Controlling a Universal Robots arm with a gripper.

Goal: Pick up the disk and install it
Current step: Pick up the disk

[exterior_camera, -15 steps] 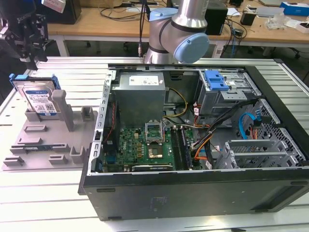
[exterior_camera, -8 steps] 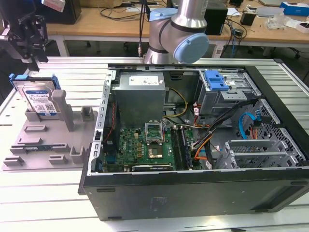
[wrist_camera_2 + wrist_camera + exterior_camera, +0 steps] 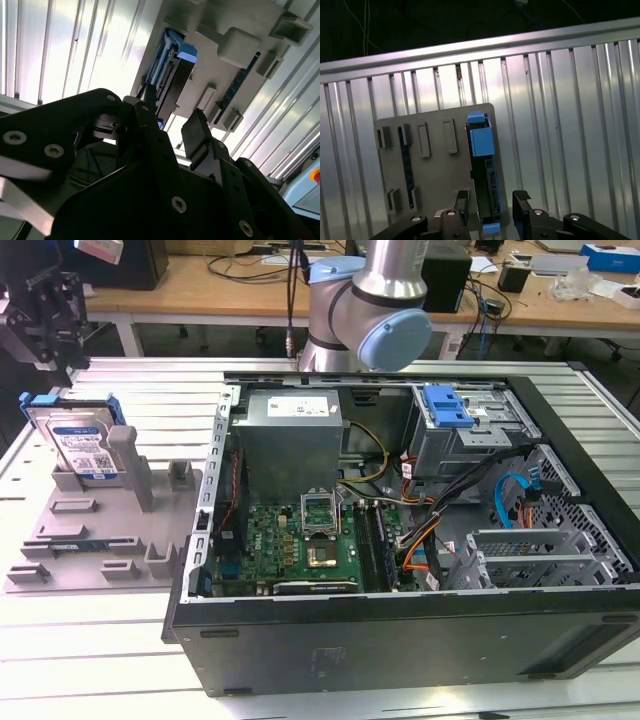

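Observation:
The disk [image 3: 82, 445] stands on edge, leaning in a grey holder [image 3: 100, 530] at the exterior view's left; it is silver with a blue-and-white label and a blue frame. My gripper [image 3: 50, 340] hangs just above and behind it, apart from it. In the first wrist view the disk [image 3: 482, 160] shows edge-on, with its blue frame between my two fingers [image 3: 462, 200], which are spread wider than it. My gripper [image 3: 492, 202] is open and holds nothing. The second wrist view also shows the disk [image 3: 172, 65] beyond my open gripper [image 3: 170, 122].
An open computer case [image 3: 200, 570] lies on the ribbed metal table [image 3: 90, 660], to the exterior view's right of the holder. Inside are a motherboard [image 3: 300, 540], cables and a drive bay with a blue latch [image 3: 447, 405]. The arm's base [image 3: 370, 310] stands behind the case.

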